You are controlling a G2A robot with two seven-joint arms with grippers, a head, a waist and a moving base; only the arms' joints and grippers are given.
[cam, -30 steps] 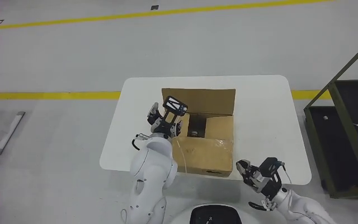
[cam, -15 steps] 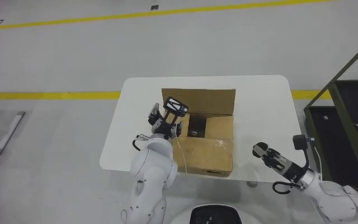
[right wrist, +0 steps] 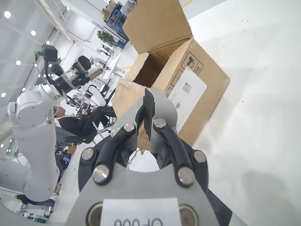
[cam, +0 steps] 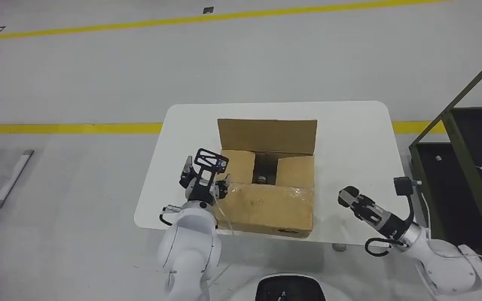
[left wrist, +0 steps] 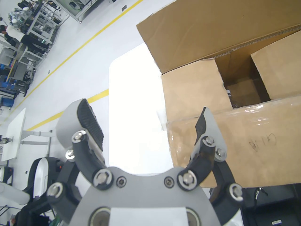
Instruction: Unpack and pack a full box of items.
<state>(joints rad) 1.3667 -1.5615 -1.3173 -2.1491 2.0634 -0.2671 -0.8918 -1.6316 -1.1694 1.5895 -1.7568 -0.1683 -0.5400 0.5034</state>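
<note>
- A brown cardboard box (cam: 271, 209) sits near the middle of a white table (cam: 354, 139) with its top open. The far flap (cam: 267, 135) stands upright, and the two side flaps (cam: 237, 165) are folded in over the opening with a gap between them.
- A dark thing (cam: 260, 177) lies down in that gap, too small to make out.
- The box's near side is glossy with clear tape.
- The left gripper (cam: 200, 177) hangs at the box's near left corner, its fingers spread wide and gripping nothing.
- In the left wrist view, the left gripper (left wrist: 143, 109) frames bare table and the taped corner of the box (left wrist: 235, 142). One fingertip (left wrist: 208, 122) overlaps the cardboard edge, but whether it touches cannot be told.
- The right gripper (cam: 348, 197) is over the near right part of the table, well apart from the box's right side. Its fingers are pressed together on nothing.
- From the right wrist, the right gripper (right wrist: 148, 94) points toward the box (right wrist: 164, 24), which has printed labels (right wrist: 192, 85) on its side wall.
- Yellow lines (cam: 75, 128) cross the pale floor beyond the table.
- A dark green rack (cam: 452, 180) stands just off the table's right end.
</note>
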